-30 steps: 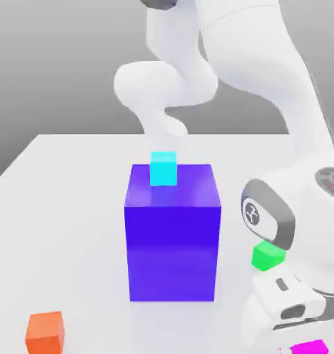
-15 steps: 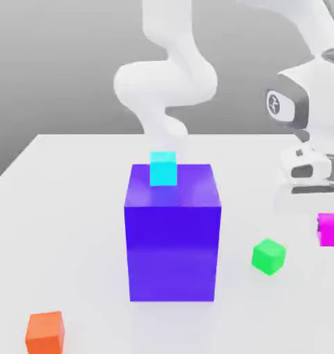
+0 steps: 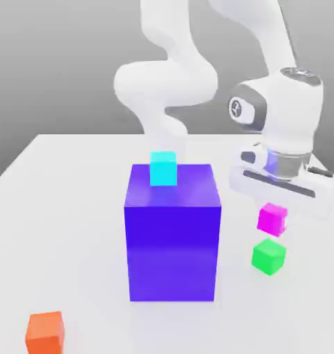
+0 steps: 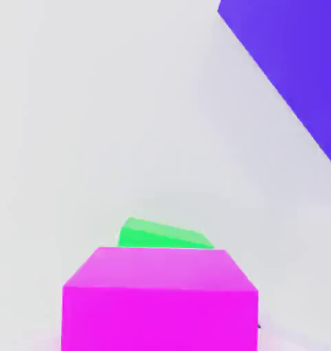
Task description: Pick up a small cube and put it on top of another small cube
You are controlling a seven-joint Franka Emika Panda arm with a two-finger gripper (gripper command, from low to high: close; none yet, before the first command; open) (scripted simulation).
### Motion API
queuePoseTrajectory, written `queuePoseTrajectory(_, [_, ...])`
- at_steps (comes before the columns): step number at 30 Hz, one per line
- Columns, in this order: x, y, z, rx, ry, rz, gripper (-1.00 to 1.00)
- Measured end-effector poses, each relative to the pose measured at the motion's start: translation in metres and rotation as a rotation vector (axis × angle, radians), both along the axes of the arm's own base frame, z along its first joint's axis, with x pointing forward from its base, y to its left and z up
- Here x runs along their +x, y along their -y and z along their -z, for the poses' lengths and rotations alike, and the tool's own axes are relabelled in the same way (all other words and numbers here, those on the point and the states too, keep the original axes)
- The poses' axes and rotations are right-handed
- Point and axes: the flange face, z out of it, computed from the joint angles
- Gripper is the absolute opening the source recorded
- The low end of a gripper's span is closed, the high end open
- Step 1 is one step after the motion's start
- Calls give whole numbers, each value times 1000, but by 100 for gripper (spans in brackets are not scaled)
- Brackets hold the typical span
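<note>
The gripper (image 3: 274,216) hangs from the white arm above the table (image 3: 66,207), clenched on the small magenta cube (image 3: 272,219) — the cube sits right under the hand, raised clear of the surface. In the hand view the same magenta cube (image 4: 160,298) looms close in front of the camera, with the green cube (image 4: 164,235) peeking out just beyond it. Seen from the exterior view, the green cube (image 3: 268,256) rests on the table directly below the gripper, near but apart from the held cube. Toward the exterior view's left of the gripper stands the big blue block (image 3: 172,231) — a cyan cube (image 3: 163,168) rests on top of it. An orange cube (image 3: 45,332) lies well away from the gripper, at the table's near corner.
</note>
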Motion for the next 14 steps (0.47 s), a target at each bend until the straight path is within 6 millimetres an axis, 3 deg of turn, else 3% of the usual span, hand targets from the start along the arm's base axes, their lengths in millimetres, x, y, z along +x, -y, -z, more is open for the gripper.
queuePoseTrajectory(14, [-2,1,38,3,-8,-1,-100])
